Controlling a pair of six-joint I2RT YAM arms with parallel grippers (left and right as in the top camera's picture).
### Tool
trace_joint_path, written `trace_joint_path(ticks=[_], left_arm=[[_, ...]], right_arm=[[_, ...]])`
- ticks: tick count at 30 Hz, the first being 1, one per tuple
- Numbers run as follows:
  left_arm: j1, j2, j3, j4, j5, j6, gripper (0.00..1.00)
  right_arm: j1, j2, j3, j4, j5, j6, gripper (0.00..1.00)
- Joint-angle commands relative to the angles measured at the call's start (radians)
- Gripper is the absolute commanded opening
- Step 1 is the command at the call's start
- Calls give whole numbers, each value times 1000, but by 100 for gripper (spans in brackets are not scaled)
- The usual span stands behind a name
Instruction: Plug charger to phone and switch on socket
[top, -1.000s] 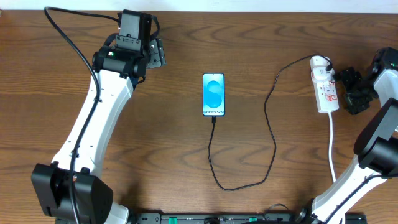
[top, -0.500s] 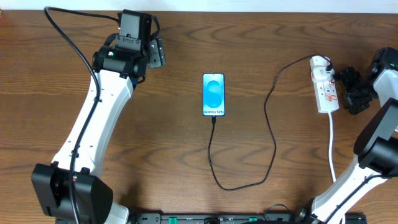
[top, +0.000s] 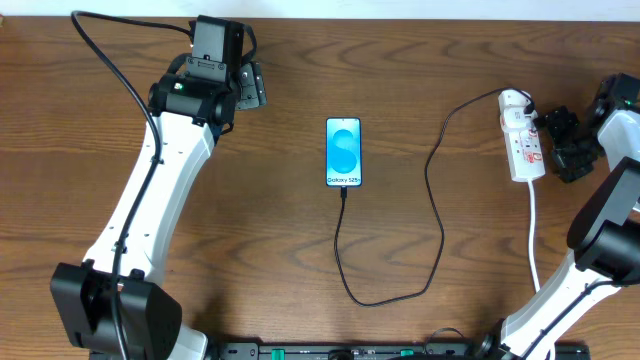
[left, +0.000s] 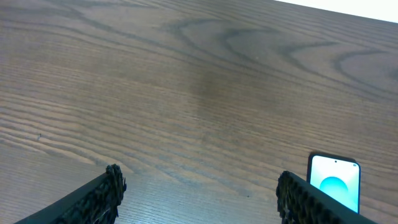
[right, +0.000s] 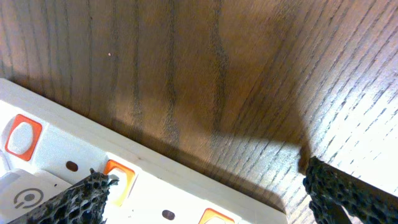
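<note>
Two pincers, both spread and empty: my right pincer sits just right of the socket, upper right; left pincer upper left, well apart from the central phone. Since a second ago, my right pincer has barely edged toward the socket.

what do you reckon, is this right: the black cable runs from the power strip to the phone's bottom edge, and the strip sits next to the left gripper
Not quite. The power strip sits next to the right gripper, not the left gripper, which is on the far side of the phone. The overhead view shows this. The rest holds: the black cable runs from the strip to the phone's bottom edge.
</note>
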Motion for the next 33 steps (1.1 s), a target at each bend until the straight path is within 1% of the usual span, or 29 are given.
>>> trace_joint_path(ticks=[1, 20, 23, 29, 33], left_arm=[[-1, 4, -2, -4, -16, 9, 80], [-1, 4, -2, -4, -16, 9, 80], [-1, 4, -2, -4, -16, 9, 80], [-1, 4, -2, -4, -16, 9, 80], [-1, 4, -2, -4, -16, 9, 80]], right_arm=[[35, -2, -18, -26, -30, -6, 99], [35, -2, -48, -36, -30, -6, 99], [30, -15, -47, -62, -45, -5, 99], [2, -105, -47, -129, -30, -6, 99], [-29, -229, -47, -228, 41, -6, 99]])
